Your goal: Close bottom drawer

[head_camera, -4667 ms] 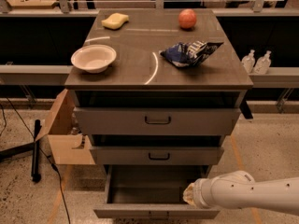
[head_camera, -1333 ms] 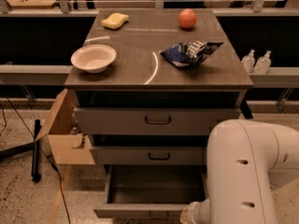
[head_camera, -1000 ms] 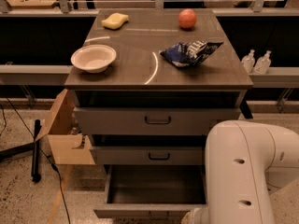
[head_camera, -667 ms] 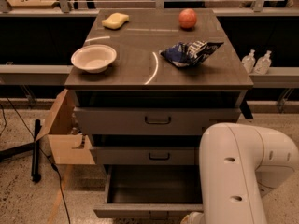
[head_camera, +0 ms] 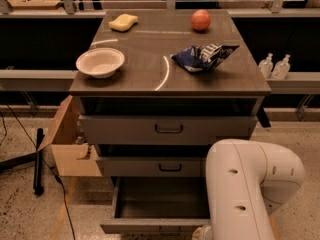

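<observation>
The bottom drawer [head_camera: 155, 204] is the lowest of three grey drawers in the cabinet and is pulled far out; its empty tray faces up and its front panel [head_camera: 150, 227] lies at the bottom edge of the view. My white arm [head_camera: 245, 189] fills the lower right and reaches down in front of the drawer's right end. The gripper is at the bottom frame edge, partly in view by the front panel's right end. The middle drawer [head_camera: 150, 166] and top drawer [head_camera: 167, 129] stand slightly open.
On the cabinet top [head_camera: 150, 74] lie a white bowl [head_camera: 100, 62], a yellow sponge [head_camera: 123, 22], a red apple [head_camera: 200, 19] and a blue chip bag [head_camera: 202, 57]. An open cardboard box [head_camera: 67, 146] stands left of the cabinet, with a black pole [head_camera: 38, 161] and cable on the floor. Two bottles [head_camera: 273, 66] stand at the right.
My arm has swung in from the lower right and dropped; its bulky link now covers the lower right and the gripper has sunk to the bottom edge of the view. The bottom drawer looks as far out as before.
</observation>
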You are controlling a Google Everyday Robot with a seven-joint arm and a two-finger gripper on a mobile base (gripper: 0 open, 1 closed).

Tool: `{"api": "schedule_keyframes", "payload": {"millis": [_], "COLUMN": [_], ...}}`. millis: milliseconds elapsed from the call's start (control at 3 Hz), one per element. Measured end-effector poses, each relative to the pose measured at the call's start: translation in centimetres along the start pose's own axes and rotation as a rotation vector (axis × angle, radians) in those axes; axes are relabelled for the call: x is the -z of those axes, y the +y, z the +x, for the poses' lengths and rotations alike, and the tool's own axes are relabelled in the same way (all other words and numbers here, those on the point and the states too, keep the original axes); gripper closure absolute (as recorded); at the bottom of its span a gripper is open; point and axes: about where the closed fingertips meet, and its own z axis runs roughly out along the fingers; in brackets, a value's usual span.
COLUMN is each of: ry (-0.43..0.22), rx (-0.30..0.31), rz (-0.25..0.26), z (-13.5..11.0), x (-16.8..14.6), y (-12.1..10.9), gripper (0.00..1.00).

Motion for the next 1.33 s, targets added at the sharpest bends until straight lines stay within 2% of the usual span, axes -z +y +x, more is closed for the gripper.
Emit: {"api": "schedule_keyframes", "payload": {"millis": [667,1000,1333], "ry": [0.003,0.003,0.011], "rx": [0.025,0.027,0.035], "rz": [0.100,0.105,0.183], "z": [1.3,1.4,1.6], "x": [-2.2,-2.2,-3.1], "y": [-5.1,-5.4,-9.1], "gripper": [1.00,1.00,1.00]}}
